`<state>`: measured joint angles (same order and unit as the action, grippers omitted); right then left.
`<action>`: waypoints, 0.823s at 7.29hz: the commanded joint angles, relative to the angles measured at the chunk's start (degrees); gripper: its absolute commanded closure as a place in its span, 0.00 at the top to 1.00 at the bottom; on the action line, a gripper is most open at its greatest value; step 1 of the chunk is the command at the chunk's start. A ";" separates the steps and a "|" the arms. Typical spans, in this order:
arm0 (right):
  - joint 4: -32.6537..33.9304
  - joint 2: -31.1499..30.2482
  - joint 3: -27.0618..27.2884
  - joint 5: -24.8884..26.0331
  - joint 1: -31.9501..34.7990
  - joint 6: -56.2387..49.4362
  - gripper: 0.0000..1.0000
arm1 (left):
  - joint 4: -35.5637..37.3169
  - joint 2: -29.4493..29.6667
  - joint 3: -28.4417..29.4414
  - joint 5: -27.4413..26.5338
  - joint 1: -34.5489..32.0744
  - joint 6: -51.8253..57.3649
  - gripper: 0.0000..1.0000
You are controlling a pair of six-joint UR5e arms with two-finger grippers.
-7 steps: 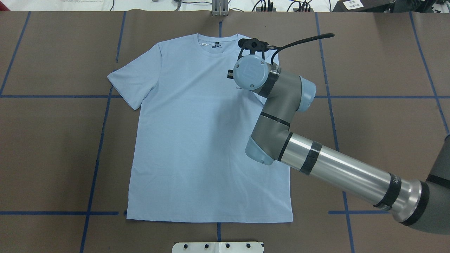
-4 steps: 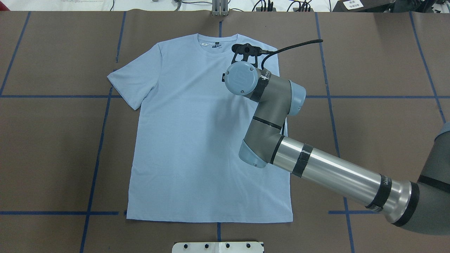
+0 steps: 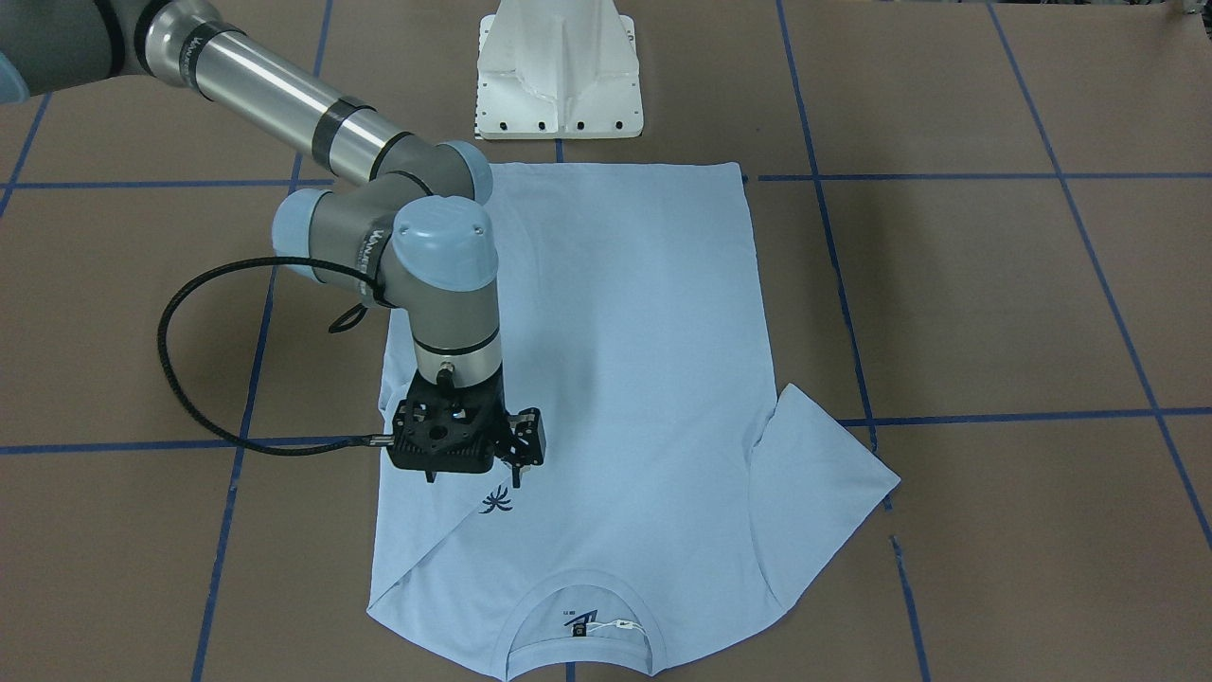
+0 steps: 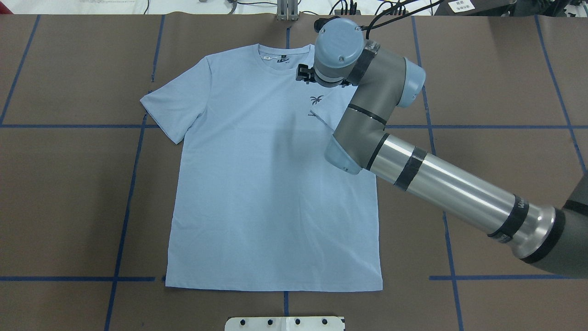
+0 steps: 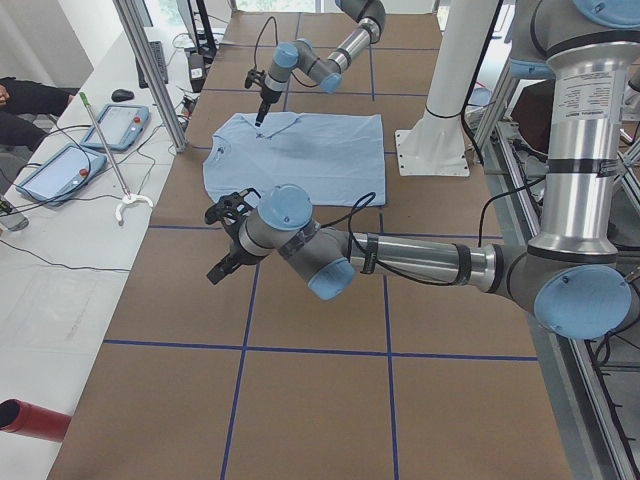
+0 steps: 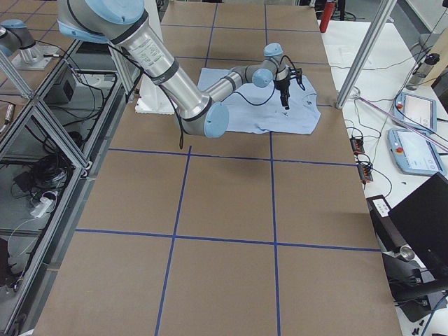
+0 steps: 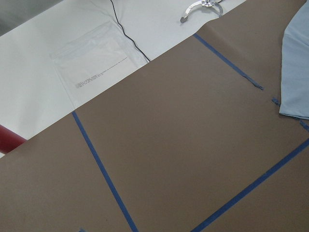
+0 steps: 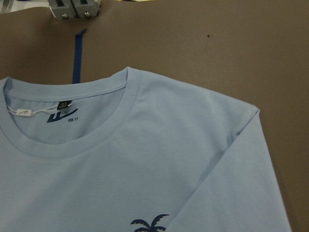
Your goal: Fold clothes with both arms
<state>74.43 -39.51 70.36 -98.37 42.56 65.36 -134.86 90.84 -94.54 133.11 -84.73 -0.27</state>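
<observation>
Brown table holds your T-shirt flat for folding; right gripper hovers above its chest, left gripper well clear, both empty, the right one open, the left one's grip unreadable.

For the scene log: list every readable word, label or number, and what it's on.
Neck label inside the T-shirt: dark logo and tiny characters, too small to read.
Plastic sheet: printed lines, too blurred.
Black band on the right arm: lettering, unreadable.

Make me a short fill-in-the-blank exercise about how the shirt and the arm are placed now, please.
The collar of the T-shirt points ___ from the robot.
The sleeve on the robot's ___ side is folded inward.
The right gripper hovers over the shirt near the ___ print.
Missing words: away; right; palm-tree.
</observation>
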 commanded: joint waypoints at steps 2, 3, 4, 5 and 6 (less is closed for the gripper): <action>4.76 -13.42 14.23 -18.46 14.78 -21.96 1.00 | -1.28 8.98 2.69 -11.30 13.40 -26.54 0.99; 4.50 -18.18 16.81 -22.79 19.27 -29.69 1.00 | -1.20 14.14 5.56 -12.86 18.06 -35.59 0.76; 4.41 -21.54 17.35 -25.88 23.32 -36.21 1.00 | -1.55 18.10 10.55 -13.31 22.20 -41.34 0.60; 3.97 -25.14 17.27 -29.56 27.01 -42.71 1.00 | -1.81 20.41 13.30 -18.45 24.85 -43.39 0.60; 3.97 -28.39 17.36 -33.17 30.62 -48.78 1.00 | -1.81 21.91 15.41 -22.06 27.58 -46.81 0.61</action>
<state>78.55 -63.61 87.43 -127.00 68.54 24.43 -136.54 110.19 -82.27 115.60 -60.75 -42.73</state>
